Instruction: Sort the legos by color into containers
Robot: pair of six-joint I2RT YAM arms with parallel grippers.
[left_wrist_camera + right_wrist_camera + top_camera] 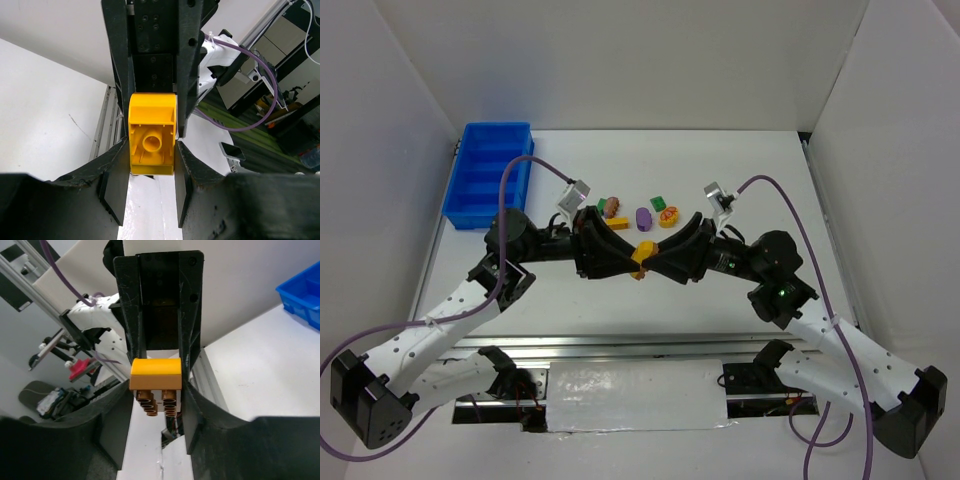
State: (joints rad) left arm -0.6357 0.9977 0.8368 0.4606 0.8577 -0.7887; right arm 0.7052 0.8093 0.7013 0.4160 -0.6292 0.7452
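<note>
At the near edge of the table (770, 180), a metal rail (620, 345) and a white sheet (635, 395) are seen between the two arm bases. Just beyond, above the middle of the matt white table top, the two arms are set tip to tip, and the orange-yellow block (152, 132) is held off the table between them. It is pinched at its sides by the left fingers (116, 185). It is a smooth, hard plastic piece, hollow underneath with a round tube, rounded on one face and studded on another. The right fingers (200, 420) are laid along the same block from the opposite side, but whether it is pressed by them cannot be told.

Open table is found to the right of the pair and at the near left. Purple cables (503, 190) are looped above each wrist.

Just past the meeting point, a loose row of small pieces is spread close together: a pinkish-brown lump (611, 206), a second orange-yellow block (618, 223), a purple oval (643, 216), a green block (659, 203) and a yellow-and-red round piece (668, 214). All are well apart from the blue bin (480, 220).

The bin, glossy and ridged into narrow compartments, is placed in the far left corner, close to the white walls (620, 60) by which the table is enclosed on three sides
</note>
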